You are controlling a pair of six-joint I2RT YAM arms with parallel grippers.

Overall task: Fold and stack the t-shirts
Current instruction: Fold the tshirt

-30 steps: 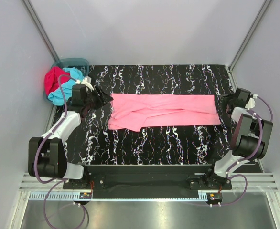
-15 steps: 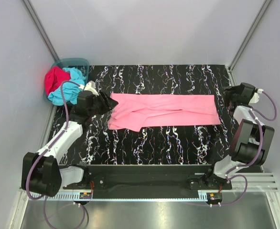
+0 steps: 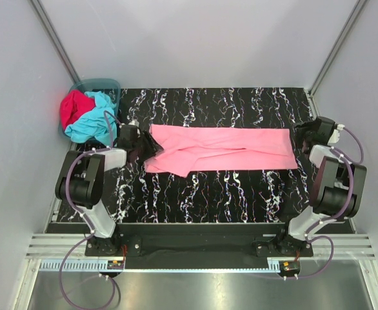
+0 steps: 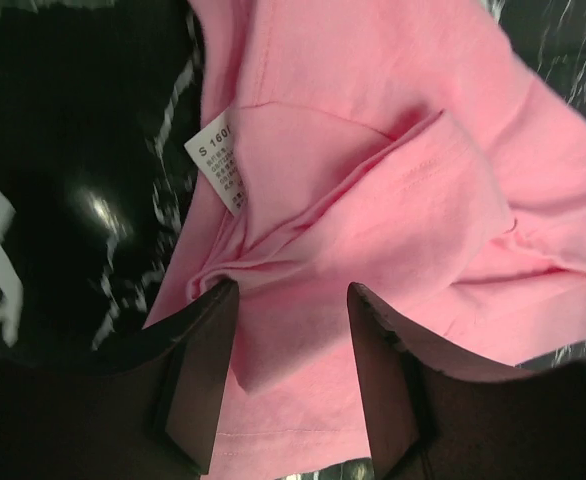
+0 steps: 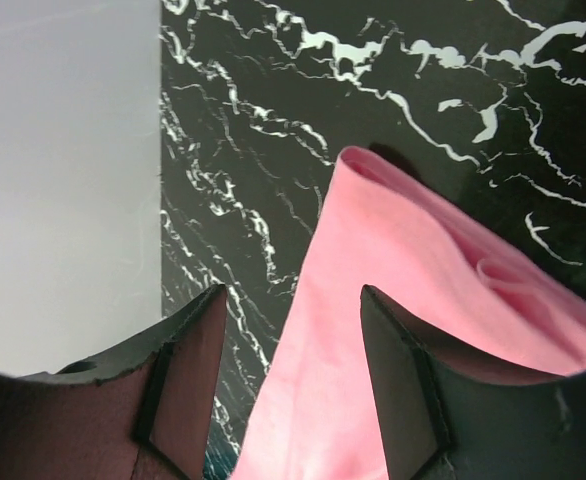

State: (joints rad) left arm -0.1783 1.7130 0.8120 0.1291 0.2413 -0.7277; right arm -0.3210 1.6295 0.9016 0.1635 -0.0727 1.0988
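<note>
My left gripper sits at the left end of the pink t-shirt. Its jaws stand apart, with the collar end and its rumpled folds lying between and under them, and the white neck label just ahead of the tips. My right gripper is at the opposite end, jaws also apart, and the shirt's corner edge runs up between them. I cannot tell whether either pair touches the cloth. The shirt lies as a long band on the black marbled table, its long axis running left to right from one gripper to the other, collar to my left. Its right end lies near the table's right edge and the grey wall. Tabletop shows in a wide band on the near side and a narrower one on the far side. The turquoise t-shirt and red t-shirt are heaped at the teal basket in the far left corner, close behind my left gripper.
</note>
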